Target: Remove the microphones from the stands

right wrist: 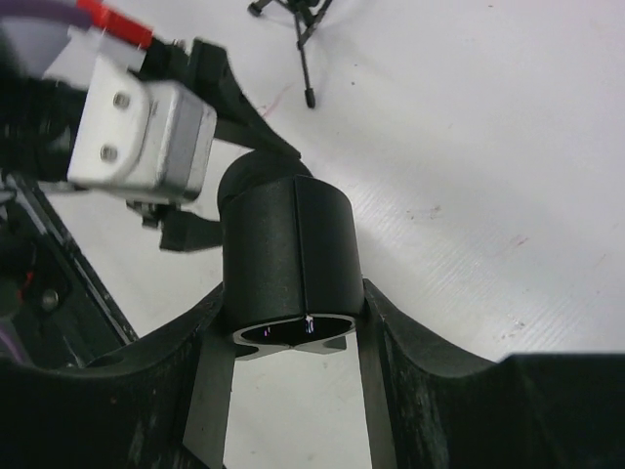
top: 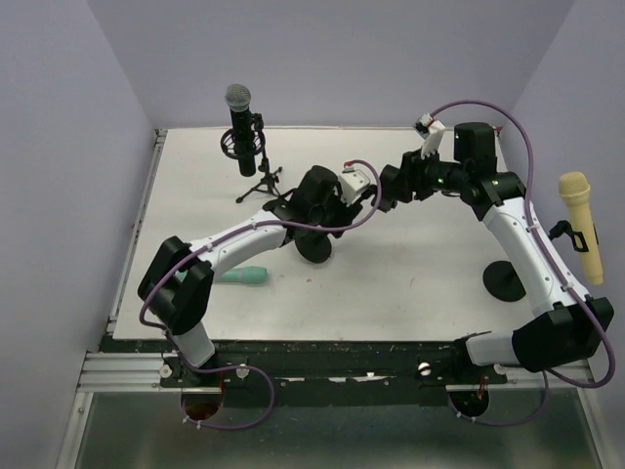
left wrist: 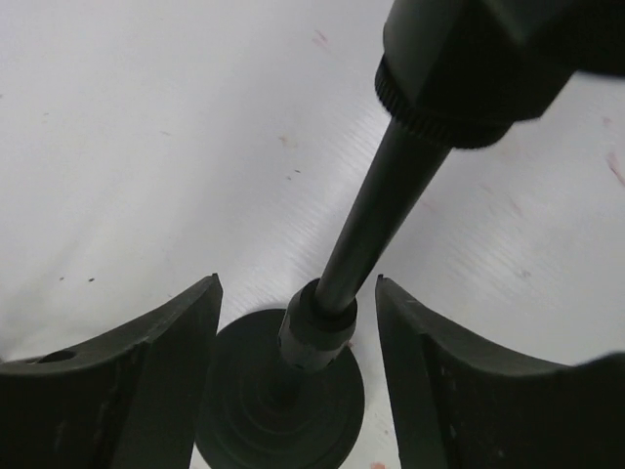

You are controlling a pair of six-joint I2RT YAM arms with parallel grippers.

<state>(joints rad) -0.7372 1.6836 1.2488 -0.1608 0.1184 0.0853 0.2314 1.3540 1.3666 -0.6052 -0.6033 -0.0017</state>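
Flanking slim stand (left wrist: 376,215), left fingers (left wrist: 127,381) apart; right fingers (right wrist: 415,376) clamped on matte hollow cylinder (right wrist: 288,249).

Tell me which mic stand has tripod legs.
The back-left stand, holding the black microphone with a silver grille. The centre stand and right stand sit on round bases.

Left wrist cam: stand base (left wrist: 278,410) runs off the bottom edge, and the blurry black lump (left wrist: 488,59) up top is cropped too.

mics 2: black mic (top: 239,122), yellow mic (top: 581,225) | stands 3: tripod stand (top: 262,182), centre round-base stand (top: 314,246), right-edge round-base stand (top: 504,280) | black cylinder (right wrist: 293,254) 1 | teal object (top: 242,277) 1
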